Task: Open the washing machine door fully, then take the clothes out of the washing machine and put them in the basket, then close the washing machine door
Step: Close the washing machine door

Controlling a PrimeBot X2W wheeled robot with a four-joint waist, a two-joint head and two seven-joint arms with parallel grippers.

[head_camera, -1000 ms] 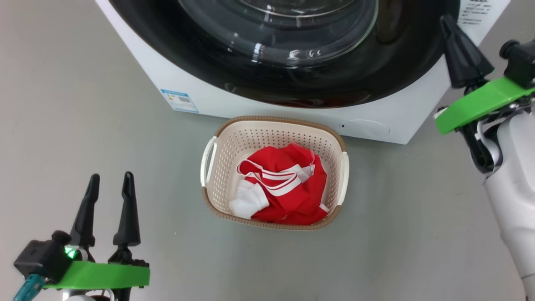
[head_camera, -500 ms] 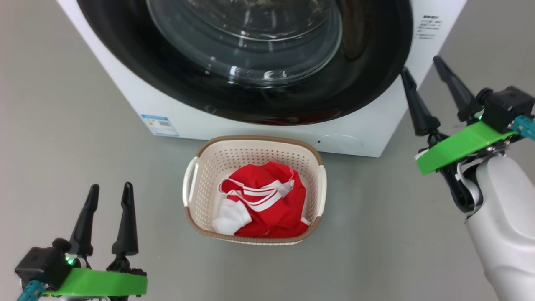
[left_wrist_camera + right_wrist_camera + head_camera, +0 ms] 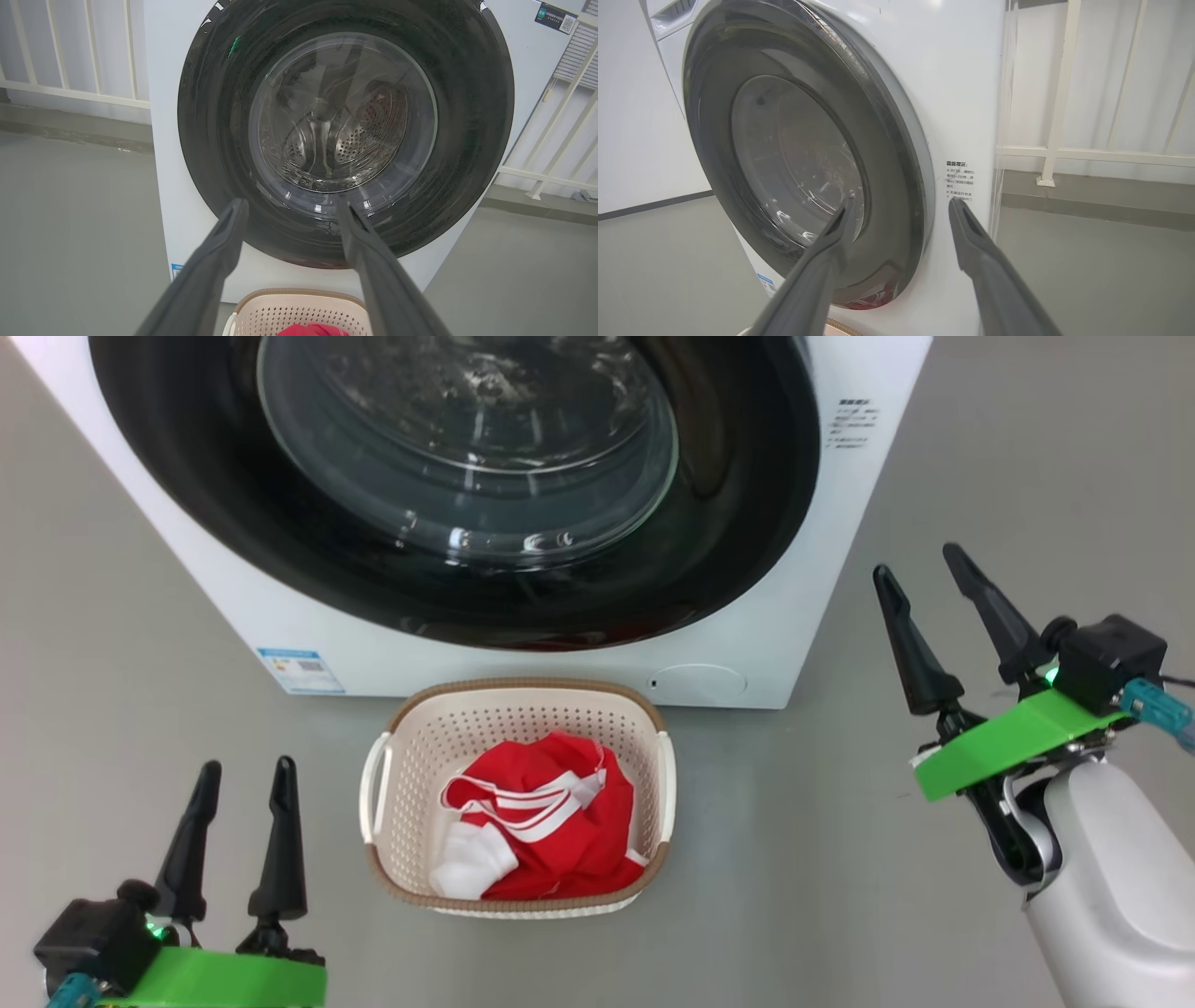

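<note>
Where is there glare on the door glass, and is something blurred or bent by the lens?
Head view: small bright glints on the washing machine door glass; basket and clothes sharp. Left wrist view: pale reflections across the glass, the white railing leans from the wide lens. Right wrist view: the right tool, near the lens, looks soft; light even.

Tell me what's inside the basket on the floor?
Red clothes with white stripes and a white part lie bunched inside the basket. They cover most of its bottom, so anything under them cannot be seen.
</note>
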